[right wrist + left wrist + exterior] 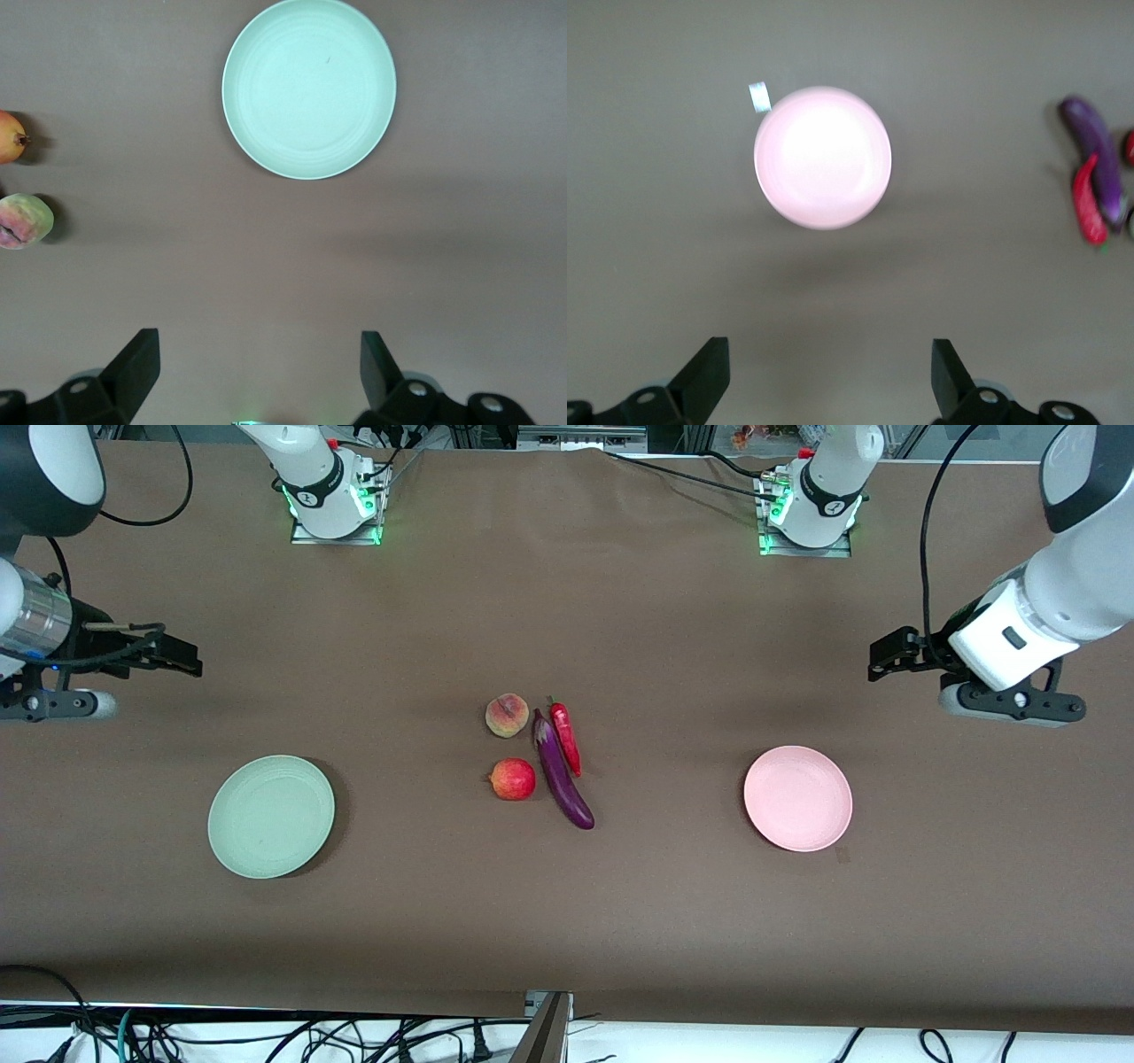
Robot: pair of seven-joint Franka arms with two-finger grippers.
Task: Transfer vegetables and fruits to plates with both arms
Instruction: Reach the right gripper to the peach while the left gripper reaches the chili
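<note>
Produce: peach (507, 715), round red fruit (513, 779), eggplant (562, 771), chili (565, 736) clustered mid-tabletop (567, 602), reachable by both arms | Plates: green plate (271, 816), pink plate (797, 798) bare, flanking | left hand (830, 376), right hand (260, 372): wide, empty, raised at tabletop ends.

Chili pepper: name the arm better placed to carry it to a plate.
Left. The chili pepper lies on the eggplant's side toward the pink plate, at the left arm's end, where the left gripper hangs open.
</note>
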